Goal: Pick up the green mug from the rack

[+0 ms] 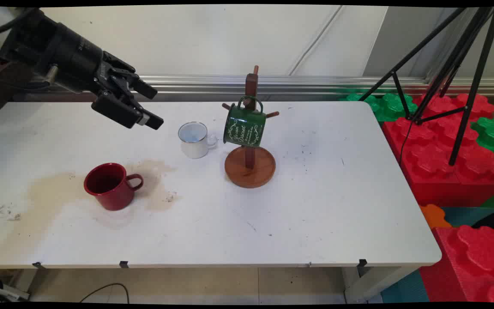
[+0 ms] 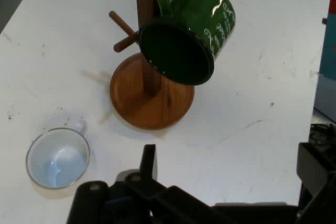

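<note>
Hovering wide open and holding nothing at upper left, the gripper (image 1: 142, 105) is pointing toward the white mug (image 1: 194, 139), green mug (image 1: 244, 125) is hanging on the rack (image 1: 250, 165), red mug (image 1: 110, 186) is sitting lower left.

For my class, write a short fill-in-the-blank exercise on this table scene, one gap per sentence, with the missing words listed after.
1. The green mug hangs by its handle from the wooden ____.
2. The mug standing in the brownish shadow is ____.
3. The white mug stands between the claw and the mug ____.
4. The claw hangs above the table, holding ____.

Missing words: mug tree; red; tree; nothing
</note>
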